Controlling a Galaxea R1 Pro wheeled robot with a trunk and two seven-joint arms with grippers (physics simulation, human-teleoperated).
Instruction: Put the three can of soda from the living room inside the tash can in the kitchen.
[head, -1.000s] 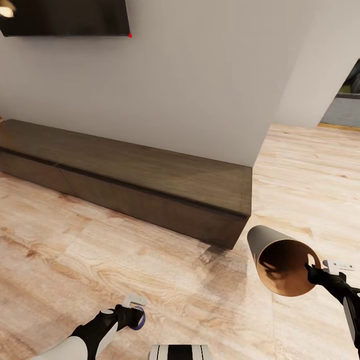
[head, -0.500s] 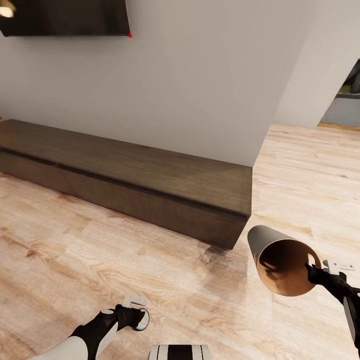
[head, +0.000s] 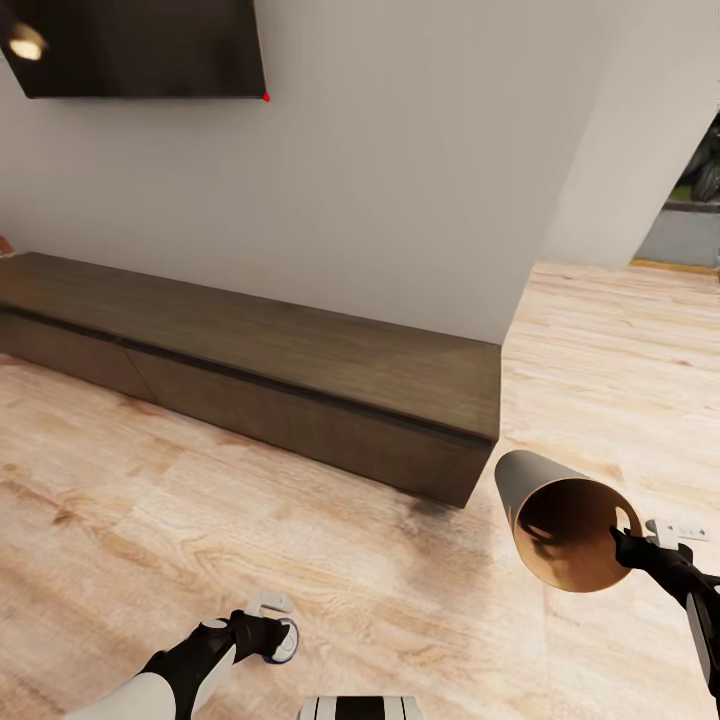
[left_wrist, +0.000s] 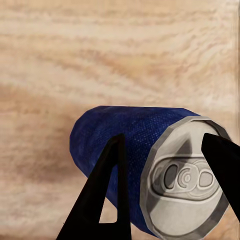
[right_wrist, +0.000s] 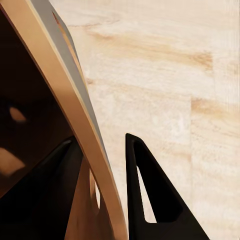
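In the left wrist view my left gripper (left_wrist: 165, 140) is shut on a can of soda (left_wrist: 125, 150), which here looks dark blue with a silver-grey top. It lies sideways between the black fingers above the wood floor. The head view shows that gripper (head: 275, 635) low at the left, with the can's end (head: 285, 642) poking out. My right gripper (head: 625, 545) is shut on the rim of the trash can (head: 555, 500), which hangs tilted with its brown inside facing the camera. In the right wrist view the fingers (right_wrist: 145, 185) pinch that rim (right_wrist: 65, 90).
A long low dark-wood cabinet (head: 300, 370) runs along the grey wall ahead, with a dark screen (head: 140, 45) mounted above it. The wall ends at a corner, and a doorway (head: 690, 200) opens to its right. Pale wood floor (head: 620, 340) leads that way.
The whole picture has shifted down a little, so the camera has moved. The can's silver end now shows in the left gripper. Both arms hold as before.
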